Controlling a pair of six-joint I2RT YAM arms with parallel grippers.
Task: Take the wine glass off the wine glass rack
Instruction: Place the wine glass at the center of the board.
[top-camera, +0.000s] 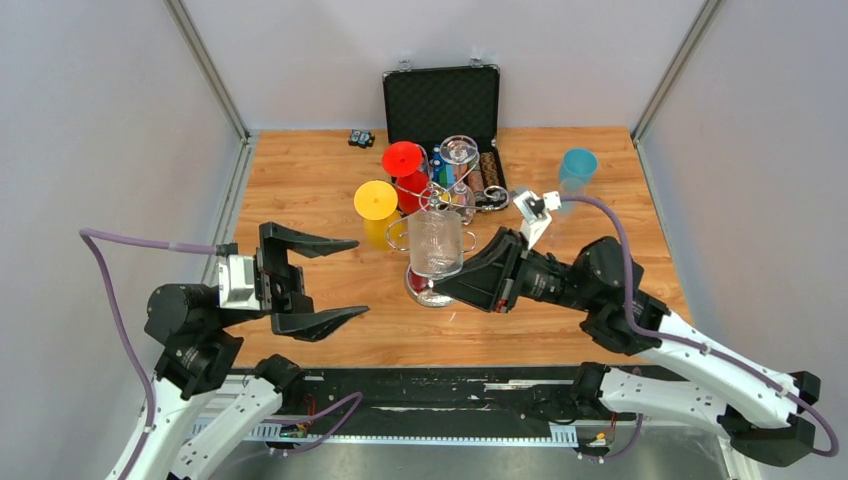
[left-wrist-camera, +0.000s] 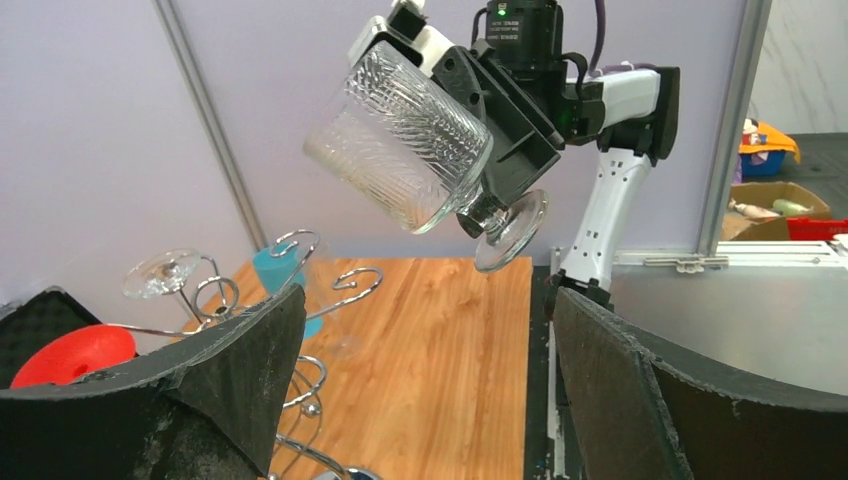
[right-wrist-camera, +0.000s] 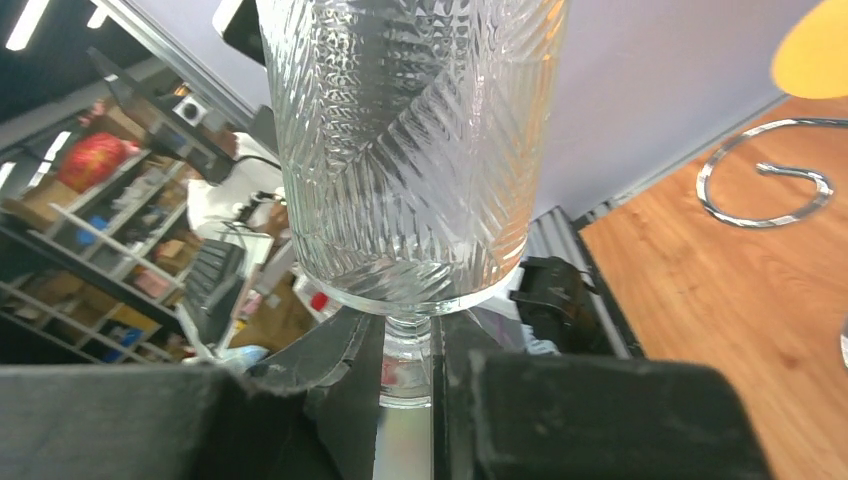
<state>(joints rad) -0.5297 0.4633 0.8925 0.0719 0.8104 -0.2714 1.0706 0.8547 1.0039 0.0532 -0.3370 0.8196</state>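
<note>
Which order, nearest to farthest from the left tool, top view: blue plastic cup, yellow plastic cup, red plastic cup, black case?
1. Yellow plastic cup, just ahead of the left tool.
2. Red plastic cup, behind the yellow.
3. Open black case, back centre.
4. Blue plastic cup, far right.

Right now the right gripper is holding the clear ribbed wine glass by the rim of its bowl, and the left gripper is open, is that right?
Not quite. The right gripper holds the wine glass by its stem, just under the bowl, not by the rim. The right wrist view shows its jaws closed on the stem. The left gripper is open, as you said.
</note>
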